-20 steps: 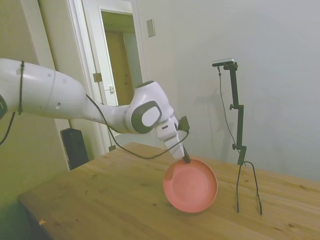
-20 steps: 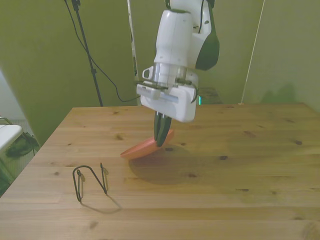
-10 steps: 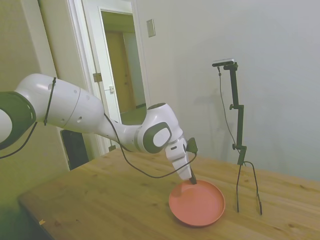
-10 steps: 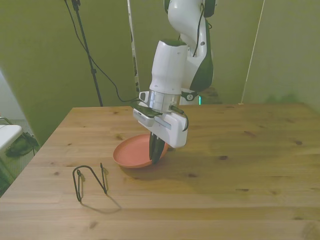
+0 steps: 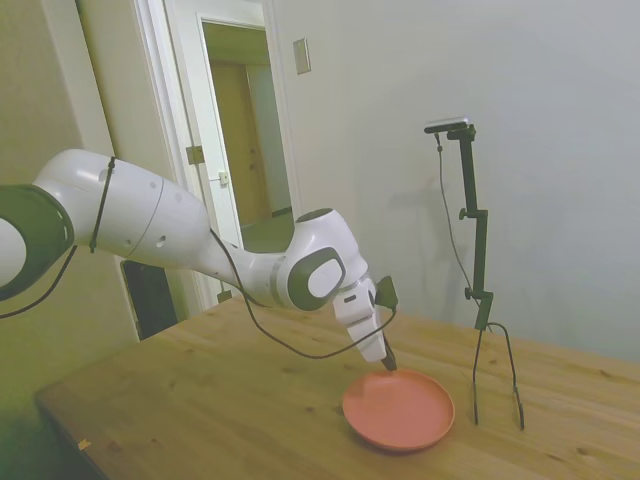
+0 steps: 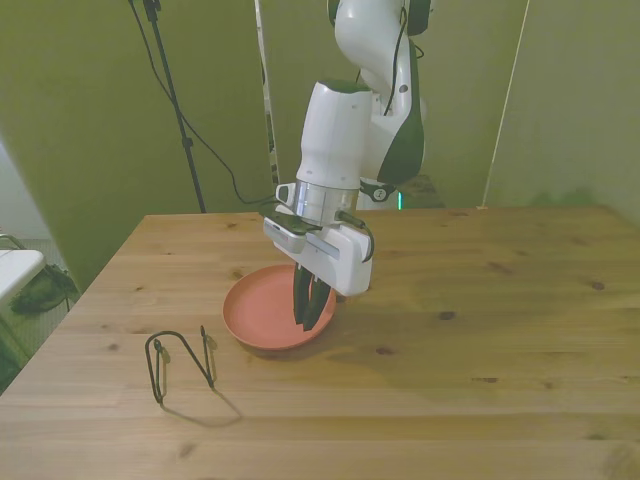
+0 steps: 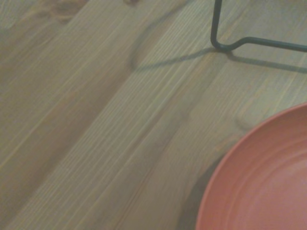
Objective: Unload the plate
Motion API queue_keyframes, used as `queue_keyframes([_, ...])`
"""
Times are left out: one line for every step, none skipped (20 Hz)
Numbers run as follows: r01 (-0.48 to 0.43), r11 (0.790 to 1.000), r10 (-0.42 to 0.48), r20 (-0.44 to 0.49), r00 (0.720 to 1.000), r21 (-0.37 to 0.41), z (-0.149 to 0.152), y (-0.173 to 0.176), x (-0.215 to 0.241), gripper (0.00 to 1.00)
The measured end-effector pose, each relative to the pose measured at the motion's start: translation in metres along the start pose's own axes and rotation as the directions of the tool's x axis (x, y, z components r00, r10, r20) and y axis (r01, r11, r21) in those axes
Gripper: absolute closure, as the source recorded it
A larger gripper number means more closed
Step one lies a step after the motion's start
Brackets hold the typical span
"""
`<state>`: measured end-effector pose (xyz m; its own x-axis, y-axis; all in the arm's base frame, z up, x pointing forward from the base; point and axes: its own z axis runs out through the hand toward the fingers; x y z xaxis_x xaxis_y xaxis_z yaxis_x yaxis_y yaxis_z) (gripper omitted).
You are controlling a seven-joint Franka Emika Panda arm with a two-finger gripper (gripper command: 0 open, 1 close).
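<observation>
Plate [image 6: 265,311] is slightly tilted just above the table [image 6: 480,330], right way up, roughly mid-table between the edges, clear of all corners in the front view. The wire stand [image 6: 180,362] sits apart from it, closer to the table's near edge on the front view's left; nothing is in the stand.

Gripper [image 6: 312,318] is over the plate's rim on the side toward the front view's right. In the front view its fingers look slightly parted, w/ a gap showing between them, but that doesn't settle whether it has hold of the plate. Side view [image 5: 387,361] puts the tips at the rim; can't tell if one finger touches it.

Step, as I judge it: the set-down, i.e. the end of unloading. Plate looks to be still a little above the wood. Next move prob. calls for the plate ending up flat on the table and the gripper clear of it, no sideways drag, else the plate could get nudged or tipped.

Hard to see: fingertip contact w/ the rim. Wrist view is soft, shows only an arc of plate [image 7: 268,187], bare wood and a bit of the stand's wire [image 7: 225,43].
</observation>
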<state>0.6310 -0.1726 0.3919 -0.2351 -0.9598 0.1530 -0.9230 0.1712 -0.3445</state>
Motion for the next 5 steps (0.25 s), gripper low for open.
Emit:
queue_keyframes([0.002, 1.0, -0.002, 0.007, 1.0, 0.008, -0.005, -0.001, -0.001, 0.0])
queue_keyframes([0.006, 1.0, -0.006, 0.018, 1.0, 0.02, -0.014, -0.002, -0.002, 0.0])
queue_keyframes([0.008, 0.999, -0.009, 0.031, 0.999, 0.034, -0.027, -0.003, -0.003, 0.0])
queue_keyframes([0.011, 0.999, -0.014, 0.046, 0.999, 0.049, -0.042, -0.003, -0.004, 0.0])
queue_keyframes([0.017, 0.998, -0.02, 0.06, 0.998, 0.063, -0.06, -0.001, -0.005, 0.0])
